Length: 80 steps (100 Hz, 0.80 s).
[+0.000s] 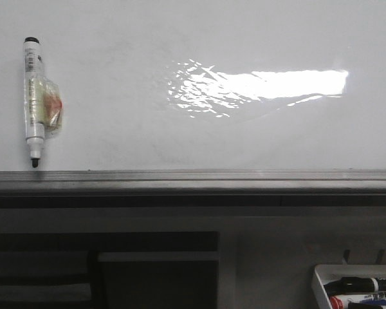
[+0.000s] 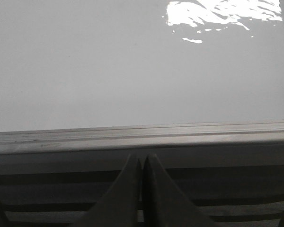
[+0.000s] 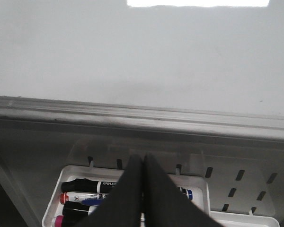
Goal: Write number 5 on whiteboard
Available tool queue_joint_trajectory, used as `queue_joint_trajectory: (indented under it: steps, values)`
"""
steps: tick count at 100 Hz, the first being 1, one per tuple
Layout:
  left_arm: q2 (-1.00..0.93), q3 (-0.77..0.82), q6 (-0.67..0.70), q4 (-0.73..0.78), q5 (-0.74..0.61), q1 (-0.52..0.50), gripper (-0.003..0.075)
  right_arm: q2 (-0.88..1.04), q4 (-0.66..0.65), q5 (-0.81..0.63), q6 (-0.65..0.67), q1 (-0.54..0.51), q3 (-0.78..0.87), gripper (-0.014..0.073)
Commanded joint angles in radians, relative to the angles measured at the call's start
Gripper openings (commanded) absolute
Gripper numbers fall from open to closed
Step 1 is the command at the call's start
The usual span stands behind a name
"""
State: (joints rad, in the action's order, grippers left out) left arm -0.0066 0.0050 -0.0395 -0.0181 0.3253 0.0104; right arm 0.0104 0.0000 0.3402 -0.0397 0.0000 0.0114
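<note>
Now: 1 whiteboard (image 1: pixel 116 129) | 1 marker (image 1: pixel 34 96) | tray (image 1: pixel 320 283), maybe 4 markers | both grippers (image 2: pixel 142 163) (image 3: pixel 142 161) closed, empty

marker (image 1: pixel 34 96) on whiteboard (image 1: pixel 180 141) left; tray (image 1: pixel 321 283) below right.

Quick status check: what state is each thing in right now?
whiteboard: blank, no 5 written
marker: uncapped, upright on the board, tip down
tray: holds capped markers
left gripper: shut, empty
right gripper: shut, empty
</note>
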Motion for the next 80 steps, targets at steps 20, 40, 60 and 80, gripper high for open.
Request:
queue_joint_trajectory:
  steps: [20,40,60,80]
  values:
    - [-0.028,0.016,0.004,-0.001,-0.073,0.001,-0.0020,0.019,0.000,-0.017,-0.005,0.001,0.028,-0.0061]
    - [-0.028,0.016,0.004,-0.001,-0.073,0.001,-0.0020,0.019,0.000,-0.017,-0.005,0.001,0.028,-0.0061]
    - [-0.028,0.016,0.004,0.028,-0.076,0.001,-0.0020,0.019,0.000,-0.017,-0.005,0.001,0.028,-0.0061]
    - [-0.028,0.016,0.004,0.071,-0.080,0.001,-0.0020,0.019,0.000,-0.017,-0.005,0.001,0.028,-0.0061]
